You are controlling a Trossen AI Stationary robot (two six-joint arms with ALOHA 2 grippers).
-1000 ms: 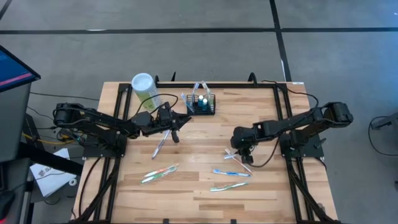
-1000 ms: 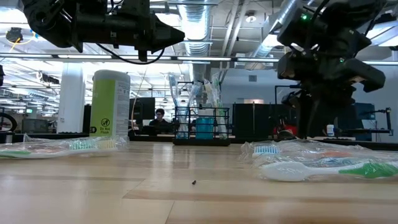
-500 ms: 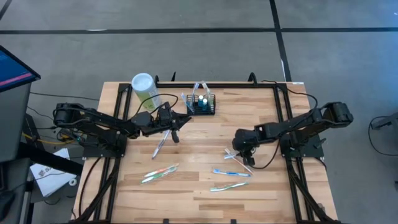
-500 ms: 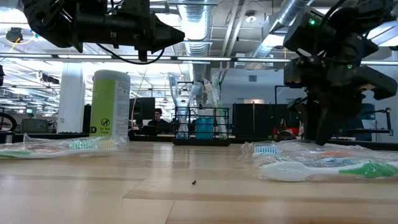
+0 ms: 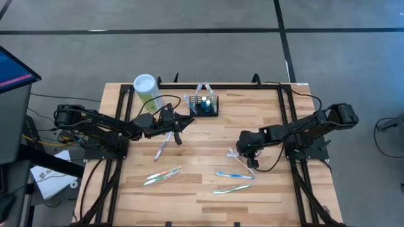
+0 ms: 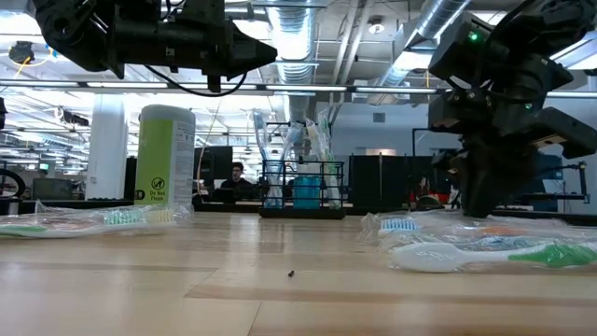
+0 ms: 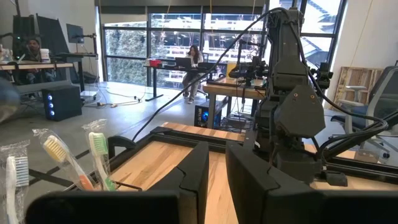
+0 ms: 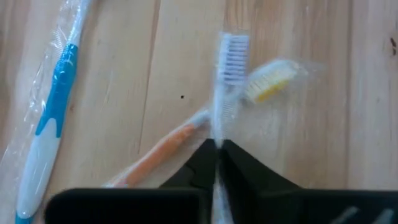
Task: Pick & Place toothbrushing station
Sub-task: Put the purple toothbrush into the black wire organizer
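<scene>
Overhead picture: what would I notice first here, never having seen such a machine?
Probably the two dark arms meeting over a wooden table. The right tool is shut on a wrapped toothbrush lying crossed over an orange one on the table's right. At the back edge stands a black wire basket holding toothbrushes, with a pale-green cylinder to its left; the left tool hovers near them.

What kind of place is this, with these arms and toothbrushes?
Probably a robotics lab in an open office: a pale wooden worktable with two dark robot arms, exposed silver ceiling ducts, and people seated at desks by big windows behind.
</scene>
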